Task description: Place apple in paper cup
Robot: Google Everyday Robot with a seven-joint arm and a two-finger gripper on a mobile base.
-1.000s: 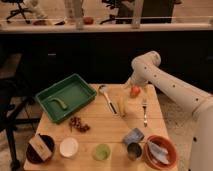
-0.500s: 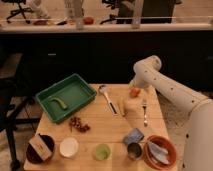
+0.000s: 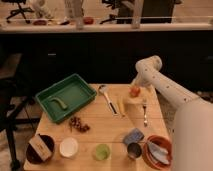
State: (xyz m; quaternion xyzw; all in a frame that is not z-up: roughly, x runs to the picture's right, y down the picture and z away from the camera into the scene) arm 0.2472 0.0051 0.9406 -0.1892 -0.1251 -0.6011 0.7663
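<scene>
Claw (image 3: 139, 88) is hovering open right at the small round red-orange apple (image 3: 135, 90) sitting rear-right on the wooden desk (image 3: 107, 127), well apart from the white paper cup (image 3: 68, 147); apple is probably handling light, firm and slick, so I'm advising gripping across its widest middle.

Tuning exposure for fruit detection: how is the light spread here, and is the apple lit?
Camera view: the table is warmly lit, the wall behind it dark, with a brighter room along the top; the apple shows red-orange, lit, just under the gripper near the table's far edge.
</scene>
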